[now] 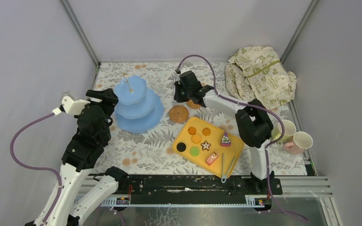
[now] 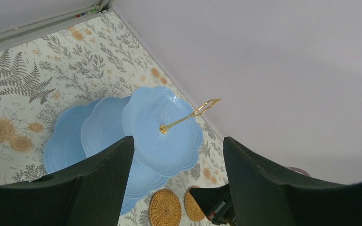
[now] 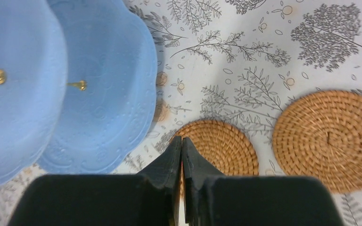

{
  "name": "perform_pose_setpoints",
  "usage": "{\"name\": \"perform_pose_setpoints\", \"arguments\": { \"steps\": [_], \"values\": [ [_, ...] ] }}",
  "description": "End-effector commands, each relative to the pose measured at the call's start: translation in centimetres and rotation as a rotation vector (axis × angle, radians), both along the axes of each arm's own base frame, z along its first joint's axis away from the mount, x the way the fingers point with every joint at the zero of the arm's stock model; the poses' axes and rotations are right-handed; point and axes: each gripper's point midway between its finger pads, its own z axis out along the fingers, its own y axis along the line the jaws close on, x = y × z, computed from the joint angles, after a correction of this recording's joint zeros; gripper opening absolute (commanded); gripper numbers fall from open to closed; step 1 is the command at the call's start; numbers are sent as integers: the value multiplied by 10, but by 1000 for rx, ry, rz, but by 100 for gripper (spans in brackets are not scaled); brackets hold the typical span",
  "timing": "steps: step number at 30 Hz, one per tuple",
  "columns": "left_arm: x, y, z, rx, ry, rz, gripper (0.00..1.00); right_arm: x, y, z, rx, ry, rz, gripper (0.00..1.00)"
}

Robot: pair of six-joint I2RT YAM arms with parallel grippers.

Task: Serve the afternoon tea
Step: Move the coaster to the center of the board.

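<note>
My right fingers point(image 3: 181, 153) are pressed together with barely a slit between them and nothing in them. Their tips hang over the rim of the woven coaster point(image 3: 226, 148) that lies nearer the three-tier stand point(image 3: 99, 80); from my wrist view I cannot tell whether they touch the weave or hover just above it. A second coaster point(image 3: 330, 139) lies flat just beside the first, with a narrow strip of the printed bench point(image 3: 264, 42) between them. Closed tips suit nudging a flat disc better than pinching one, so I judge this step to be setting out the coasters where the cups point(image 1: 303, 140) will stand. Those cups sit at the bench's right edge, well apart from the coasters. My left fingers point(image 1: 107, 97) are spread wide and empty just beside the stand, probably to steady it or to keep clear of my right arm. Every tier I can see is bare. The toy pastries point(image 1: 205, 145) all lie on the yellow tray point(image 1: 235, 151), with the tongs point(image 1: 226, 165) at its near edge. A cloth point(image 1: 259, 75) is bunched in the far right corner. With nothing plated and no cup on a coaster, I reckon the serving has hardly begun.
</note>
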Motion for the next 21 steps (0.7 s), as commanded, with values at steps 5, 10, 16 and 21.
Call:
{"name": "perform_pose_setpoints", "arguments": {
  "steps": [5,10,16,21],
  "values": [
    [-3,-3,7,-47,-52,-19,75,-41,-12,6,-8,3,26,22],
    [-2,-4,3,-42,-40,-20,75,-59,-11,-19,-48,37,43,24],
    [3,-7,-5,-28,-16,-22,75,-63,-10,-41,-72,72,41,25],
    [6,-6,-8,-13,-10,-18,75,-58,-8,-59,-105,103,31,25]
  ]
}}
